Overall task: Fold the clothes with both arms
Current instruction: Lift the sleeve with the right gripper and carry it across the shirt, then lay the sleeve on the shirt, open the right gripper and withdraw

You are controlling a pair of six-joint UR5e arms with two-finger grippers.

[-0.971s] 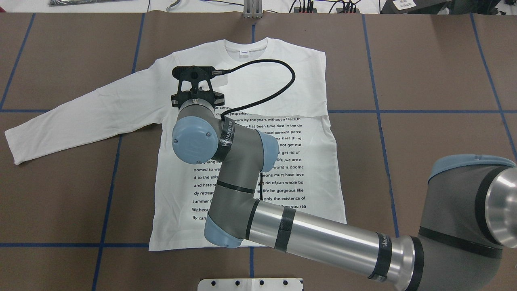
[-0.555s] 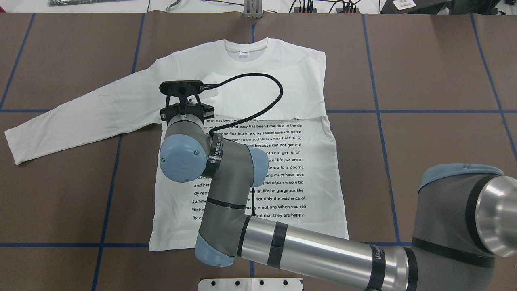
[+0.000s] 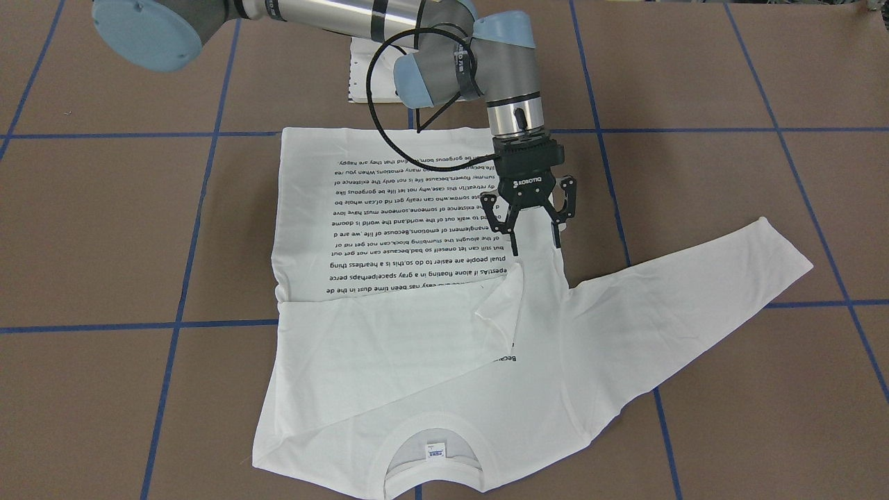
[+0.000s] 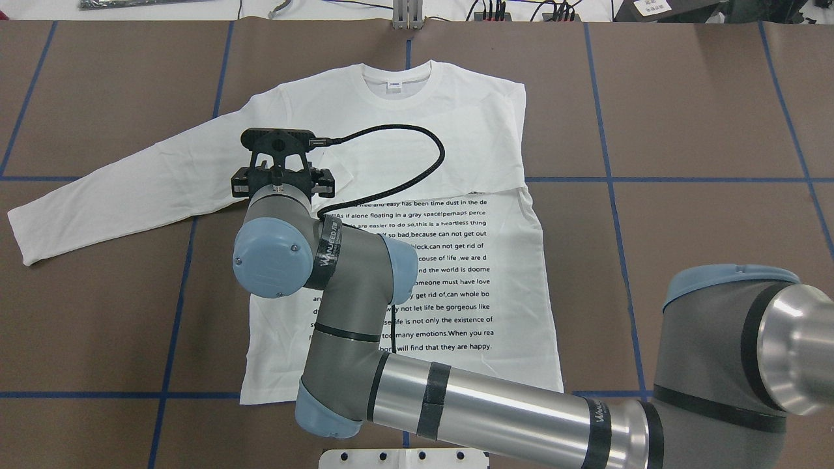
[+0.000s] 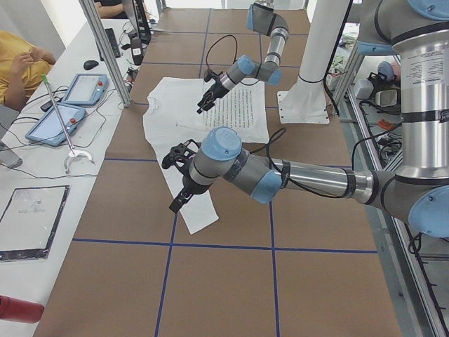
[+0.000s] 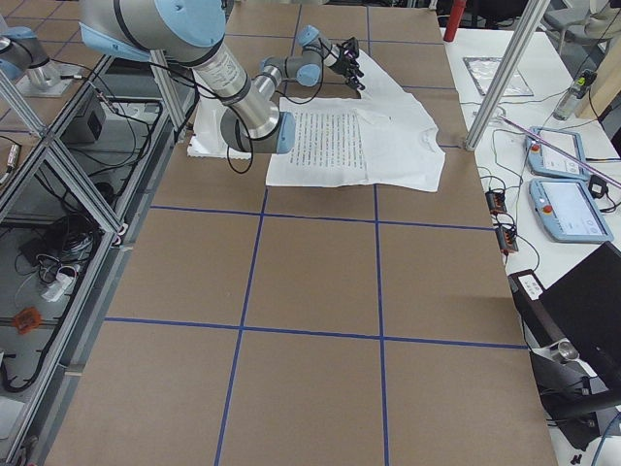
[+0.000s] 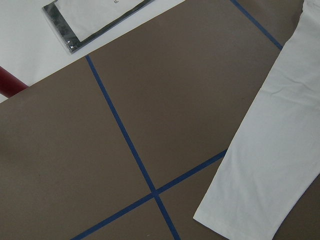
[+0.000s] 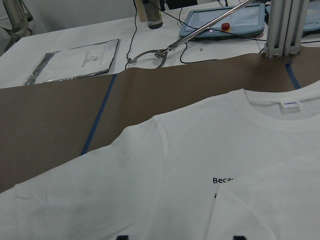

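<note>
The white long-sleeved T-shirt (image 4: 456, 273) lies flat, text side up, with its neck label (image 4: 394, 84) at the far end. One sleeve (image 3: 389, 340) is folded across the chest, its cuff (image 3: 496, 305) lying near the middle. The other sleeve (image 4: 117, 189) stretches out to the robot's left. My right gripper (image 3: 535, 248) is open and empty, hovering well above the shirt near that sleeve's armpit; its fingertips (image 8: 122, 236) show in the right wrist view. My left gripper (image 5: 175, 203) hangs over the outstretched cuff (image 7: 240, 210); I cannot tell if it is open.
The brown table has blue tape lines. The white base block (image 4: 404, 456) sits at the near edge. Beyond the far edge stand a metal post (image 4: 407, 13), tablets (image 8: 225, 20) and a bagged garment (image 8: 75, 62). A person in yellow (image 5: 21, 63) sits at the side table.
My right gripper has moved toward the robot's left and back toward the robot, off the folded sleeve's cuff toward the armpit. The folded sleeve has shifted slightly toward the robot; the rest of the shirt has not moved.
</note>
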